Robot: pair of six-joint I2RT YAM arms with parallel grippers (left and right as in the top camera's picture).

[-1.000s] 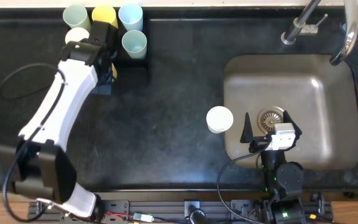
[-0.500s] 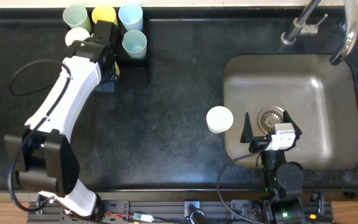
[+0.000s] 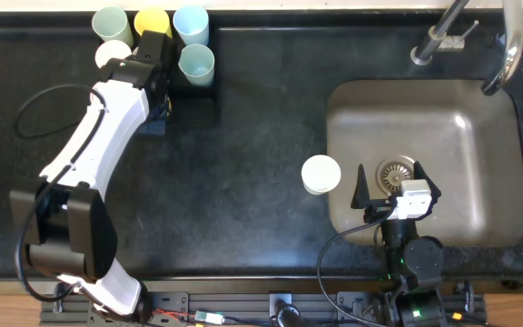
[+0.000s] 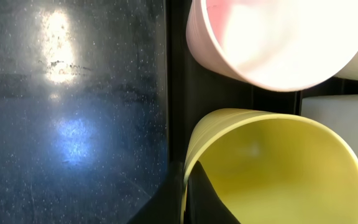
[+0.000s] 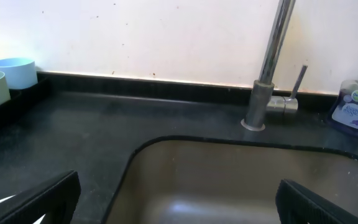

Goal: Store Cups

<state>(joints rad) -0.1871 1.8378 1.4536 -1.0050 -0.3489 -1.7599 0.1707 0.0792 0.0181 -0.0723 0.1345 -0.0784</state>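
Note:
A black cup rack (image 3: 200, 102) at the counter's back left holds green (image 3: 110, 20), yellow (image 3: 152, 18), blue (image 3: 191, 22), white (image 3: 113, 53) and teal (image 3: 196, 62) cups. My left gripper (image 3: 159, 91) sits low over the rack's front row, shut on the rim of a yellow cup (image 4: 278, 168): one finger (image 4: 199, 193) is inside it, the other outside. A pale cup (image 4: 278, 37) stands in the slot beside it. Another white cup (image 3: 320, 173) stands on the counter by the sink's left edge. My right gripper (image 3: 391, 186) hangs open over the sink, holding nothing.
The steel sink (image 3: 479, 118) takes up the right side, with a faucet (image 5: 272, 62) and a soap bottle (image 5: 356, 102) behind it. Dark counter (image 3: 261, 136) lies bare between the rack and the sink. The left arm's cable loops at the far left.
The left arm has shifted slightly toward the back of the rack with the yellow cup, which now shows less from above. The right arm has not moved.

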